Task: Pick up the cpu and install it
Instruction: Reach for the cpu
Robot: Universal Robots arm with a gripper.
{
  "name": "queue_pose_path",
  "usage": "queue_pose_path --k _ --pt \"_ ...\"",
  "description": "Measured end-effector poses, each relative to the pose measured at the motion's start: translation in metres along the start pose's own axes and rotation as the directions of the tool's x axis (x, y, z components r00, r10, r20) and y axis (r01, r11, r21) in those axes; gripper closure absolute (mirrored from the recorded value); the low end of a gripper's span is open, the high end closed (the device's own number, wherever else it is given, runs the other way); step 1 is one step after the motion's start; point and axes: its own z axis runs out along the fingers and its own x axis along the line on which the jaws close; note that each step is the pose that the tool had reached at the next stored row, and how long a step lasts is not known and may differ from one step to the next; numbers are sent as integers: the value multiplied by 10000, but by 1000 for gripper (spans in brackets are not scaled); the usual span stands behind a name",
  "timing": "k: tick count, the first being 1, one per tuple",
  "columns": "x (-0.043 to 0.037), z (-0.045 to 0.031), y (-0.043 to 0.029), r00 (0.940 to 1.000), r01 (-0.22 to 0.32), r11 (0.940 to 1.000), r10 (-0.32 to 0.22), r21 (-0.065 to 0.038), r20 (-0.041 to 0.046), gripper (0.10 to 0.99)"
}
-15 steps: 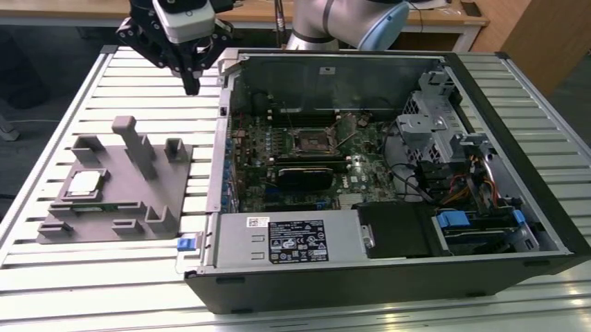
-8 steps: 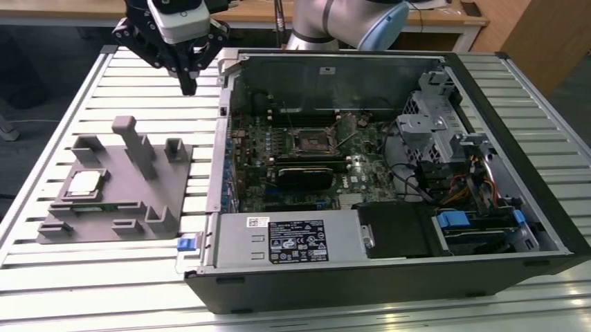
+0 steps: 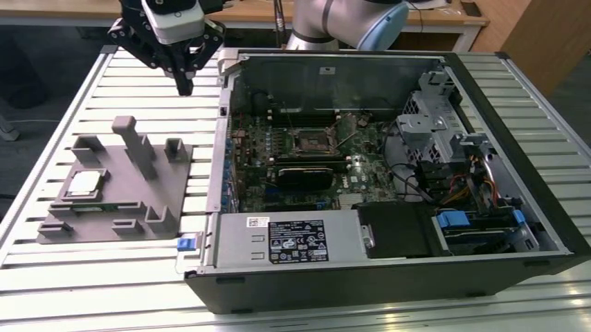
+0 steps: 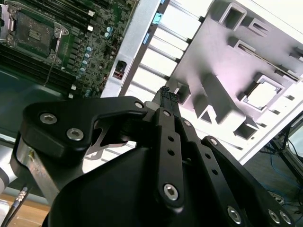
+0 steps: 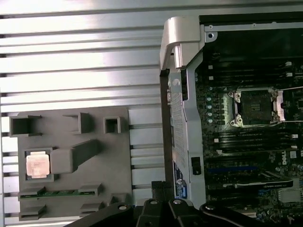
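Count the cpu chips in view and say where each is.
1. The cpu lies in a square pocket of the grey fixture, on the exterior view's left of the computer case.

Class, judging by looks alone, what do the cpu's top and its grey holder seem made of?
The cpu: probably metal on top, pale silvery with a soft sheen. The grey holder: likely plastic, matt and evenly grey, with moulded blocky ribs.

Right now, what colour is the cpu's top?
The cpu is pale silver, clearest in the exterior view.
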Motion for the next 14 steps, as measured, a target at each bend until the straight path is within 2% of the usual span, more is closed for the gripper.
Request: queue_pose_path --k 14 --pt "86 7 -7 10000 0 10000 0 1 -9 965"
